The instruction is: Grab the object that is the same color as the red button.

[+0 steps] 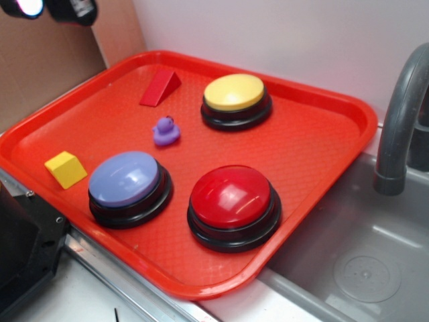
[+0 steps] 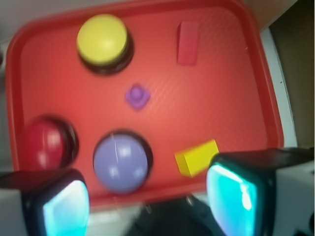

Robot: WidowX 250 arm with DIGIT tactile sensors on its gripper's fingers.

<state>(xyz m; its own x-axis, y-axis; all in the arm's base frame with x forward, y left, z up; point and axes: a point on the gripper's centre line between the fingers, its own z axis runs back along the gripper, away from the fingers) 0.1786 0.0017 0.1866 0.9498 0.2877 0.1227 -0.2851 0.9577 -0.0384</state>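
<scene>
From the exterior view, a red tray [image 1: 322, 100] sits beside a grey sink [image 1: 362, 261] with a dark faucet [image 1: 402, 121]. On the tray, the red button [image 1: 232, 199] stands at the near edge. The lavender button [image 1: 127, 181] is just beside the red button, the yellow button [image 1: 234, 97] farther back, and a small purple duck [image 1: 165, 131] sits between them. The red wedge block [image 1: 159, 87] lies at the far corner, well apart from the red button. A yellow block [image 1: 65, 169] rests to the left of the lavender button.

From the wrist view, slightly blurred, the gripper [image 2: 147, 204] hangs spread wide and empty above the tray's near rim [image 2: 162, 196]. The red wedge block [image 2: 187, 43] lies across the tray from the red button [image 2: 44, 145], untouched. The purple duck [image 2: 138, 96] sits mid-tray, the yellow block [image 2: 197, 158] near one fingertip [image 2: 236, 196].
</scene>
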